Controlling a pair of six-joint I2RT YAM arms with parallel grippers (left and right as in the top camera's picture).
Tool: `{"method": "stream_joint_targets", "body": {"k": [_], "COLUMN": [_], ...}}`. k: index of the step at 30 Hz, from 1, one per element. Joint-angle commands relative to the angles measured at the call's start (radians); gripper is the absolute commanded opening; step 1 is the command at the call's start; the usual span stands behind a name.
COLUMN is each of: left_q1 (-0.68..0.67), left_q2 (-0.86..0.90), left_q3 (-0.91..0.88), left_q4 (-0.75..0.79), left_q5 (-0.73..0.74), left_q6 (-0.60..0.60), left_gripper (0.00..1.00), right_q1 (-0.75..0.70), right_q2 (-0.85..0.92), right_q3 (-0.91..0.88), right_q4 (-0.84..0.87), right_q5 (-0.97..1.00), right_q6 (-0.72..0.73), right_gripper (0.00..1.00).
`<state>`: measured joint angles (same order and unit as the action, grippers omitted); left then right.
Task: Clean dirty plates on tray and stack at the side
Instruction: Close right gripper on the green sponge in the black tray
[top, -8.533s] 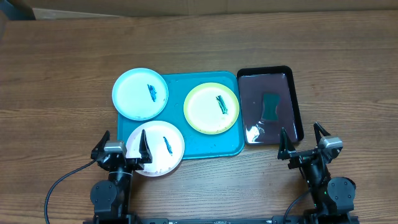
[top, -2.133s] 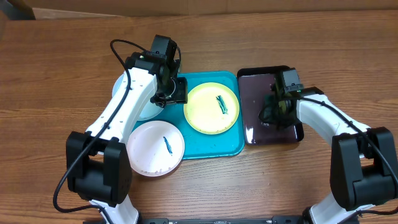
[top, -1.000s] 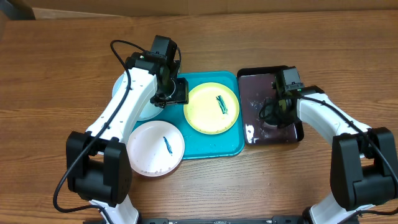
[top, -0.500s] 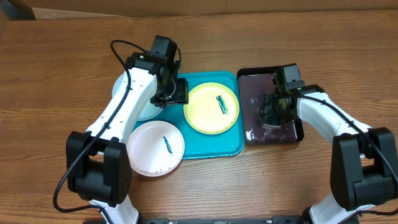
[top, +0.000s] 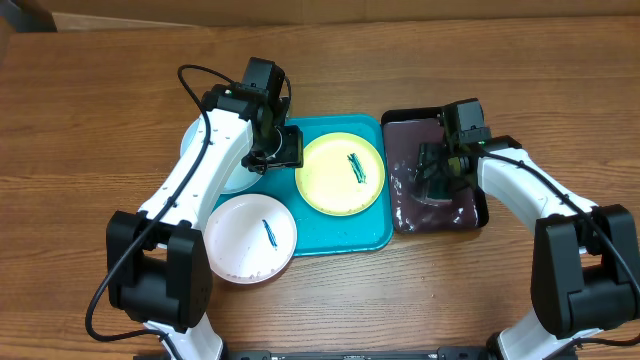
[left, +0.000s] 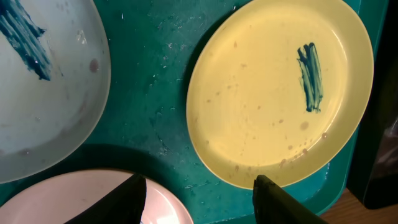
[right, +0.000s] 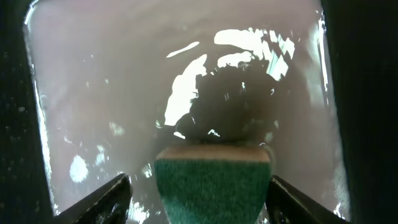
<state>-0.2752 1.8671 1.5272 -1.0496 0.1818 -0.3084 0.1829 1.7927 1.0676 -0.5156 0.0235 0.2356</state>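
The turquoise tray (top: 330, 235) holds the yellow-green plate (top: 340, 175), which has a dark teal smear. The light blue plate (top: 232, 178) overlaps its left edge and the white plate (top: 250, 240) its front left corner, both smeared. My left gripper (top: 275, 147) hovers open and empty over the tray between the blue and yellow plates. The left wrist view shows its jaws (left: 199, 190), the yellow plate (left: 273, 93), the blue plate (left: 43, 93) and the white plate (left: 56, 202). My right gripper (top: 437, 172) is over the black tray (top: 478, 215), closing on the green sponge (right: 212, 190).
The black tray (right: 186, 74) holds shiny liquid and sits right against the turquoise tray's right side. Bare wooden table (top: 100, 120) lies to the left, behind and in front of the trays.
My right gripper came down on the sponge in the black tray, then shifted toward the tray's far end; the liquid rippled and the tray moved slightly. The left arm has moved farther over the turquoise tray.
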Motion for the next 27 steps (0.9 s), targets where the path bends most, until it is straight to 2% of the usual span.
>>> {"method": "stream_joint_targets", "body": {"k": [1,4,7,10,12,13,14,15,16,18,22,27], "left_q1": [-0.010,-0.010,-0.010,-0.010,-0.010,-0.010,-0.010,-0.010,-0.010,-0.010,-0.015,-0.022], "left_q2": [0.010,0.010,0.010,0.010,0.010,0.010,0.010,0.010,0.010,0.010,0.011,0.011], "left_q3": [-0.012,-0.012,-0.012,-0.012,-0.012,-0.012,-0.012,-0.013,-0.014,-0.019,-0.039,-0.114], "left_q4": [0.000,0.000,0.005,0.007,0.006,0.006,0.006,0.006,0.006,0.007,0.030,0.140], "left_q5": [-0.007,-0.007,-0.007,-0.007,-0.008,-0.010,-0.010,-0.010,-0.009,-0.010,-0.010,-0.010], "left_q6": [-0.006,-0.006,-0.006,-0.006,-0.006,-0.006,-0.006,-0.006,-0.006,-0.007,-0.014,-0.039], "left_gripper": [0.57,0.57,0.57,0.57,0.57,0.57,0.57,0.57,0.57,0.57,0.52,0.44], "right_q1": [-0.005,-0.005,-0.005,-0.008,-0.012,-0.014,-0.015,-0.015,-0.015,-0.015,-0.015,-0.015], "right_q2": [-0.005,-0.005,-0.005,-0.007,-0.010,-0.013,-0.016,-0.019,-0.021,-0.022,-0.022,-0.019], "right_q3": [0.020,0.008,-0.002,0.014,0.050,0.074,0.102,0.126,0.152,0.197,0.217,0.216], "right_q4": [0.009,0.006,0.012,0.021,0.004,-0.016,-0.045,-0.072,-0.108,-0.182,-0.280,-0.364], "right_q5": [0.009,0.009,0.009,0.006,0.002,-0.001,-0.002,-0.002,-0.002,-0.002,-0.002,-0.002], "right_q6": [0.004,0.004,0.004,0.005,0.005,0.005,0.005,0.004,0.004,0.004,0.003,0.003], "right_gripper": [0.55,0.28,0.25,0.09,0.09,0.13,0.32,0.56,0.68,0.76,0.79,0.80]}}
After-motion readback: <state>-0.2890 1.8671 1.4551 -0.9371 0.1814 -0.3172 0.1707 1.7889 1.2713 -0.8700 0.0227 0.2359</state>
